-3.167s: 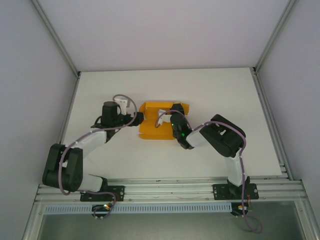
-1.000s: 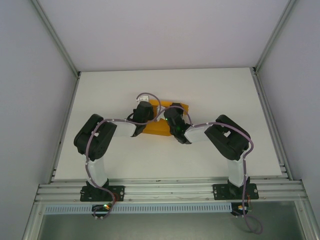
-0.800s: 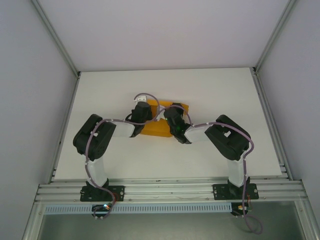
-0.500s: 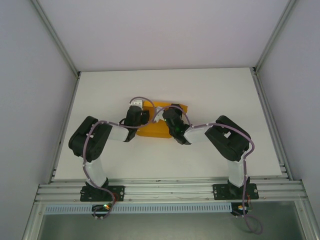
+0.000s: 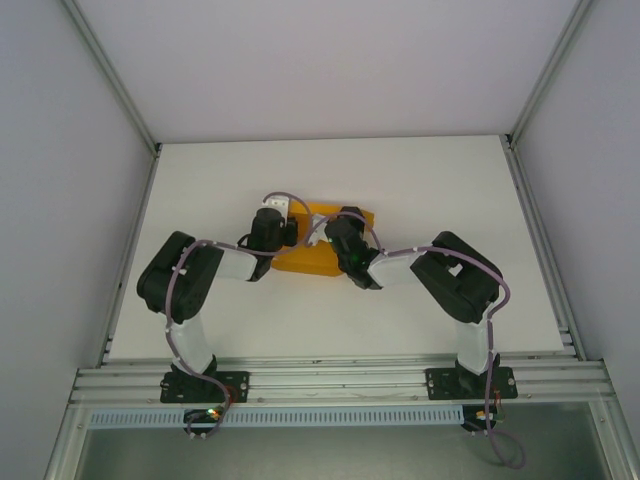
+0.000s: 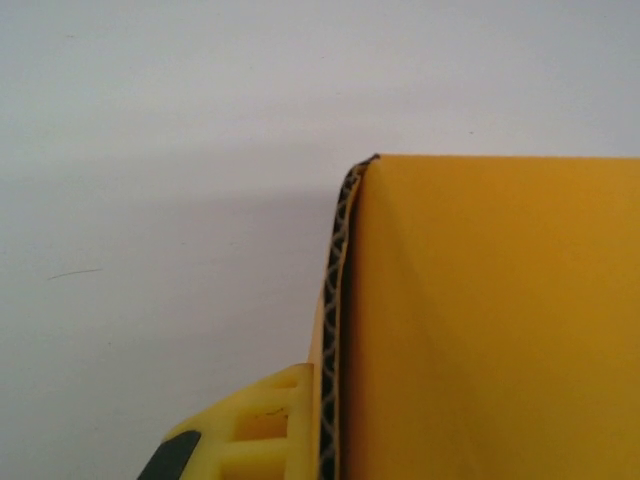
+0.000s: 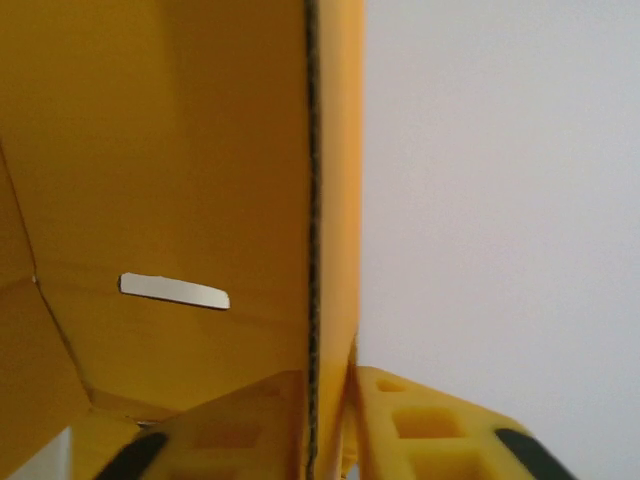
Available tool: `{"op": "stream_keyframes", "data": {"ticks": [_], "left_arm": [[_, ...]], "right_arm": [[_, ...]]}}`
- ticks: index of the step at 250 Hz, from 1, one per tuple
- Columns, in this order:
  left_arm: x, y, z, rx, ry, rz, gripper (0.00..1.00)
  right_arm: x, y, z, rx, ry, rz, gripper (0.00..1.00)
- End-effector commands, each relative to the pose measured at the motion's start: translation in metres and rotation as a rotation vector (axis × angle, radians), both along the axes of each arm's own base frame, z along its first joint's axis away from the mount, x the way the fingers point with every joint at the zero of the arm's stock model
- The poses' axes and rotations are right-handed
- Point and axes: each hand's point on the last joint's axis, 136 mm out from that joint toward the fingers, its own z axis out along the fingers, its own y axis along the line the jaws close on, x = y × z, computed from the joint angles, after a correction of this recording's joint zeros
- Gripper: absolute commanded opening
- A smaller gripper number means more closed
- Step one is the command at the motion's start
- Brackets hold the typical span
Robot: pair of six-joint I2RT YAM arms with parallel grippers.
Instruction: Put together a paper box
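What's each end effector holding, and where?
Left end effector is shut on a box wall's edge. Right end effector straddles another wall edge; grip unclear.

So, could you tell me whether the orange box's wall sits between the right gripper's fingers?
Yes, a corrugated edge of the paper box runs between the two yellow fingers of the right gripper.

— What lies around the two claws?
— A matte white tabletop (image 5: 430, 180), running out past the left gripper (image 5: 294, 231) and the right gripper (image 5: 326, 233) to a pale far wall (image 5: 330, 60).
— And off to the sides?
— A pale side panel (image 5: 50, 200) left of the left gripper, another (image 5: 600, 220) right of the right one, with grey aluminium posts (image 5: 110, 75) between. Along the near edge, a slotted aluminium rail (image 5: 340, 380). The light is soft and even.
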Motion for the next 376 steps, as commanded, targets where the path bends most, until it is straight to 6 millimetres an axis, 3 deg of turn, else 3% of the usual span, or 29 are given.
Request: {"op": "stream_keyframes", "data": {"ticks": [1,23,31,37,89,112,132,154,179,208,266,297,331,376], "left_arm": [[0.011,0.002,0.020,-0.037,-0.066,0.039,0.00],[0.008,0.005,0.022,-0.057,-0.062,0.057,0.00],[0.006,0.006,0.024,-0.058,-0.061,0.061,0.00],[0.004,0.008,0.025,-0.059,-0.059,0.071,0.00],[-0.012,0.022,0.040,-0.068,-0.063,0.127,0.00],[-0.018,0.026,0.042,-0.058,-0.042,0.135,0.00],[-0.027,0.020,0.048,-0.080,-0.054,0.107,0.00],[-0.036,0.017,0.052,-0.096,-0.050,0.091,0.00],[-0.044,0.014,0.057,-0.107,-0.051,0.078,0.00],[-0.049,0.013,0.063,-0.111,-0.057,0.074,0.00],[-0.055,0.005,0.067,-0.136,-0.053,0.040,0.00],[-0.058,-0.002,0.067,-0.151,-0.048,0.005,0.00],[-0.060,-0.010,0.067,-0.138,-0.059,-0.024,0.00],[-0.059,-0.016,0.062,-0.141,-0.045,-0.031,0.00]], "right_arm": [[-0.014,-0.007,-0.013,0.005,0.079,-0.009,0.42],[-0.021,-0.003,0.009,0.086,0.063,0.000,0.67],[-0.026,-0.002,0.018,0.124,0.060,0.005,0.89],[-0.030,-0.002,0.025,0.155,0.060,0.005,1.00],[-0.087,-0.003,0.076,0.571,0.175,0.071,1.00],[-0.111,-0.001,0.117,0.832,0.180,0.165,1.00],[-0.115,-0.010,0.146,1.007,0.156,0.172,1.00],[-0.104,-0.023,0.164,1.113,0.120,0.125,1.00],[-0.085,-0.032,0.162,1.115,0.100,0.047,0.99],[-0.064,-0.037,0.136,1.093,0.126,-0.061,1.00],[-0.035,-0.015,0.090,1.076,0.197,-0.098,1.00],[-0.019,-0.005,0.087,1.119,0.162,-0.096,1.00],[-0.008,0.003,0.098,1.262,0.090,-0.066,1.00],[0.004,-0.010,0.108,1.385,-0.017,-0.169,1.00]]}}
